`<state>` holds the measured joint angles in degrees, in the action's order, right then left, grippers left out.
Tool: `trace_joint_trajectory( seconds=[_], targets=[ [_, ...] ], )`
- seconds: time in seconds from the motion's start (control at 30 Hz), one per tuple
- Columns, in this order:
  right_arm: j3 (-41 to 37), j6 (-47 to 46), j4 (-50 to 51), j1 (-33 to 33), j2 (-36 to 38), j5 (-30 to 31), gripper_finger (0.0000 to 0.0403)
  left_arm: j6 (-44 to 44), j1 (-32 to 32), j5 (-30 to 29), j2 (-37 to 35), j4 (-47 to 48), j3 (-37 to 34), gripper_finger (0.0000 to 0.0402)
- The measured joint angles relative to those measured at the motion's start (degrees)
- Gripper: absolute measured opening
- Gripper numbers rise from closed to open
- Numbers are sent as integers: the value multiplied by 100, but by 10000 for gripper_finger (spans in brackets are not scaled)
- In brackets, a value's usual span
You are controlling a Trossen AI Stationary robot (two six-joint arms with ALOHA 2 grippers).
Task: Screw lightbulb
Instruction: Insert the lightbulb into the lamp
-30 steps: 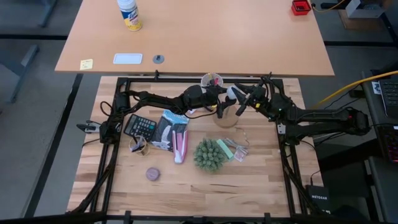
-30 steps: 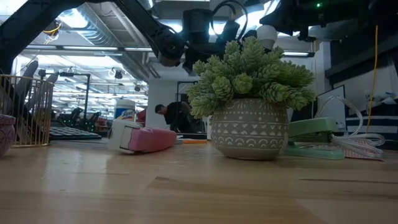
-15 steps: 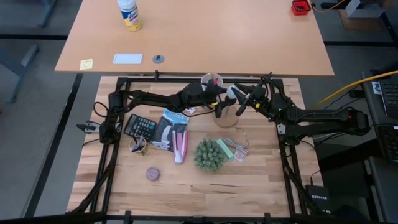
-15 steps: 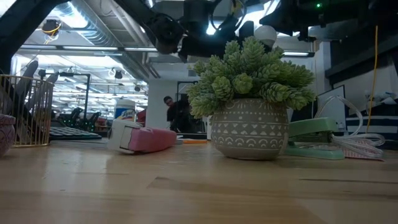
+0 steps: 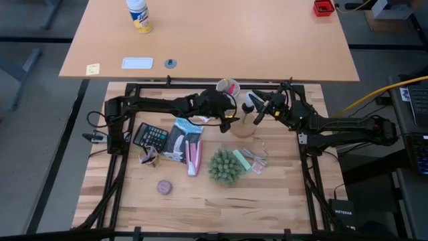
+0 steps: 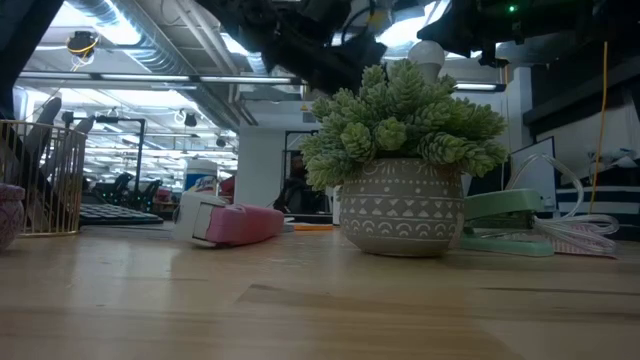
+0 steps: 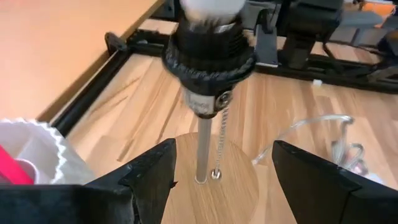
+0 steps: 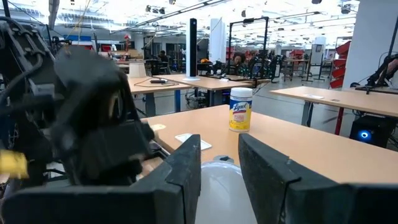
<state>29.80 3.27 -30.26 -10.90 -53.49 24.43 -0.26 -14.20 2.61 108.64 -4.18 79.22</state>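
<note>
The lightbulb [image 5: 249, 102] is found seated base-down in the black socket [image 7: 208, 53] at the top of the lamp's thin stem, above the round wooden disc [image 5: 243, 127] near the back of the table. The right gripper [image 5: 258, 111] is closed on the bulb's white glass; in the right wrist view the dome [image 8: 219, 186] is seen clamped between the two fingers [image 8: 180, 177]. The left gripper [image 5: 227, 124] is held just beside the stem with its jaws spread wide and nothing between them.

Progress is judged as well advanced: the bulb is already in the socket mouth and under grip. How deep the thread is turned cannot be read from any view, so the tightening is probably unfinished. Final turns and release of the bulb are taken to remain.

View comparison:
- High view: both arms are shown meeting over the lamp, with the potted plant [image 5: 225, 166], calculator [image 5: 151, 136] and white cup [image 5: 228, 88] around it. The socket joint itself is not resolved.
- Left wrist view: the socket, the pull chain [image 7: 220, 144] and the stem on the disc are shown close up, detail absent elsewhere.
- Low view: the lamp is largely masked by the plant; only the bulb's top [image 6: 427, 53] is seen above the leaves.
</note>
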Motion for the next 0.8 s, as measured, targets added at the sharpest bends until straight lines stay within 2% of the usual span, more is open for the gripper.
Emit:
trace_joint_trajectory(
  seconds=[0.23, 0.37, 0.6, 0.8],
  targets=[
    [0, -2, 4, 0, 0, 0, 113, 270, 145, 22, -110, -50, 8, 256],
    [0, -2, -1, 0, 0, 0, 113, 728, 307, 38, -289, -147, 13, 240],
    [0, -2, -11, 0, 0, 0, 113, 1397, 452, -47, -453, -189, 15, 187],
    [0, -2, -17, 0, 0, 0, 113, 1549, 486, -39, -429, -260, 15, 123]
  ],
)
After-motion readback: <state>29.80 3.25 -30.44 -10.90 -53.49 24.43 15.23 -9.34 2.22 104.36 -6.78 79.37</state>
